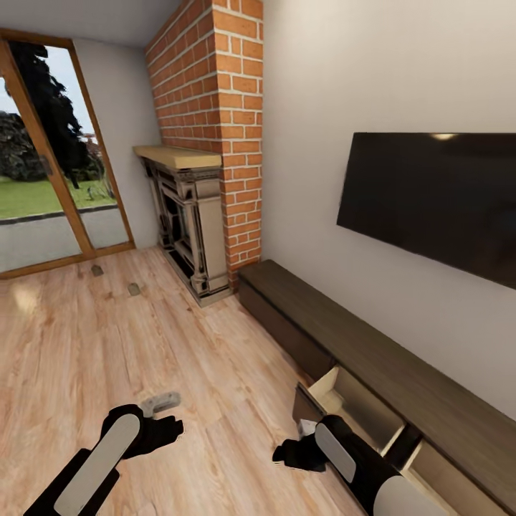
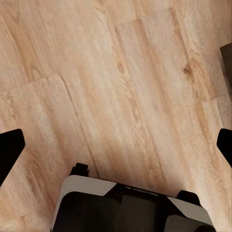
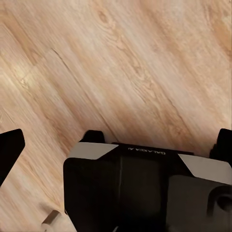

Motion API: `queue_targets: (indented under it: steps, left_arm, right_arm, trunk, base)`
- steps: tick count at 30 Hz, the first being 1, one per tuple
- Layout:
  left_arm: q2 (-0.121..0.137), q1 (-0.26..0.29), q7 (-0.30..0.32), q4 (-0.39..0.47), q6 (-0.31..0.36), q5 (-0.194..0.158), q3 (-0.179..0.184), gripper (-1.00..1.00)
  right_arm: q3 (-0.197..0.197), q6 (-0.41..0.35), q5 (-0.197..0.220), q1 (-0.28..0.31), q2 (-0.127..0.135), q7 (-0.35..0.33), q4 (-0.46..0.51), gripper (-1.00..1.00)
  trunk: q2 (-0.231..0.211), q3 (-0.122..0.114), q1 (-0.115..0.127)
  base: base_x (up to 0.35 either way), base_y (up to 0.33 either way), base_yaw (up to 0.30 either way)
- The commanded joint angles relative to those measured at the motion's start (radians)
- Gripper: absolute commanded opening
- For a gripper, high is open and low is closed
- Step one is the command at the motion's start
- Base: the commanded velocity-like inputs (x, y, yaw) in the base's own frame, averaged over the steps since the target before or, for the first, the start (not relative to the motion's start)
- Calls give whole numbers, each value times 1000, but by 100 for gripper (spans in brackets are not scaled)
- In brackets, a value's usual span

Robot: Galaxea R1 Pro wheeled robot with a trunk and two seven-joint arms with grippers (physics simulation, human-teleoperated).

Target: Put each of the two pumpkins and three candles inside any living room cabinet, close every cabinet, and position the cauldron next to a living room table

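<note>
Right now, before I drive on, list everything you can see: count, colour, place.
Candles: two, beige-grey, on the floor near the glass door, one closer to the door, the other closer to the fireplace.
Cabinet: one, dark brown, long and low along the right wall; two drawers pulled open, pale wood inside, nothing visible in the part shown.
Fireplace: one, dark frame with pale mantel, at the foot of the brick chimney.
Brick chimney: one, red-orange, in the corner.
TV: one, black, on the wall above the cabinet.
Glass door: one, wooden frame, far left.
Floor: light wood planks.
Left gripper: black, fingers spread, empty, over the floor.
Right gripper: black, fingers spread, empty, beside an open drawer.
</note>
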State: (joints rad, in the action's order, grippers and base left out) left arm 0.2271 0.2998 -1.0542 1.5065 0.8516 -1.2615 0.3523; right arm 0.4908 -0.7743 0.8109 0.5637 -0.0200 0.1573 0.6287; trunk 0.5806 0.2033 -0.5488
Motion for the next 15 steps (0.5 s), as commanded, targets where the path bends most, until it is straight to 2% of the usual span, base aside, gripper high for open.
queue_targets:
  steps: [1,12,15]
  left_arm:
    - [1,2,-10,1,1,-9,2,100]
    - [1,2,-10,0,1,-9,-1,100]
    - [1,1,-9,-2,2,-9,-20,100]
  right_arm:
    - [3,-2,10,1,0,10,2,100]
    - [5,-2,10,1,-1,10,2,100]
    - [5,-1,10,1,-1,10,2,100]
  trunk:
    - [1,2,-1]
    - [1,2,-1]
    - [1,2,-1]
  base:
    - [308,103,291]
    - [317,125,291]
    - [319,137,291]
